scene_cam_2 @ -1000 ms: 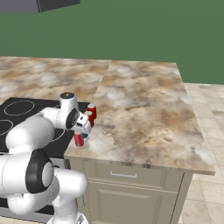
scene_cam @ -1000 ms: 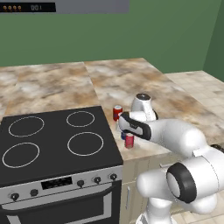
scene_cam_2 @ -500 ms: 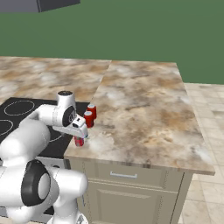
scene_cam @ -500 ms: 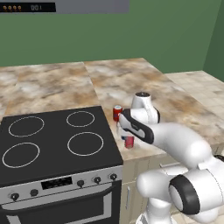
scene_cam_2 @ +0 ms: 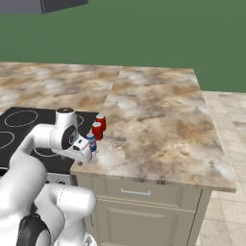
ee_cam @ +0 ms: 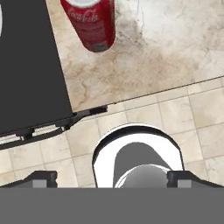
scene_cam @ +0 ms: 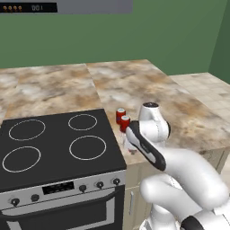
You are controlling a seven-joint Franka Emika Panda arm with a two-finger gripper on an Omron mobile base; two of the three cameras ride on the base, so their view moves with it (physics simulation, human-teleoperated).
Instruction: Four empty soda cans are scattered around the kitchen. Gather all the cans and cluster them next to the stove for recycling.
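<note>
Fingers (ee_cam: 112, 178) stand spread wide with nothing between them; in the hand view the two dark tips sit far apart at the bottom edge, looking down past the bench edge to the tiled floor (ee_cam: 144, 118). Just ahead of them a red soda can (ee_cam: 90, 22) stands upright on the marbled bench (ee_cam: 148, 48), close beside the stove's black side (ee_cam: 26, 61).

From the right base view, three cans cluster in a short row on the bench (scene_cam_2: 158, 120) just right of the stove (scene_cam_2: 29, 129): nearest can (scene_cam_2: 91, 142) by the hand, middle can (scene_cam_2: 97, 130), farthest can (scene_cam_2: 101, 122). In the left base view two red cans (scene_cam: 122, 119) show beside the cooktop (scene_cam: 58, 143).
</note>
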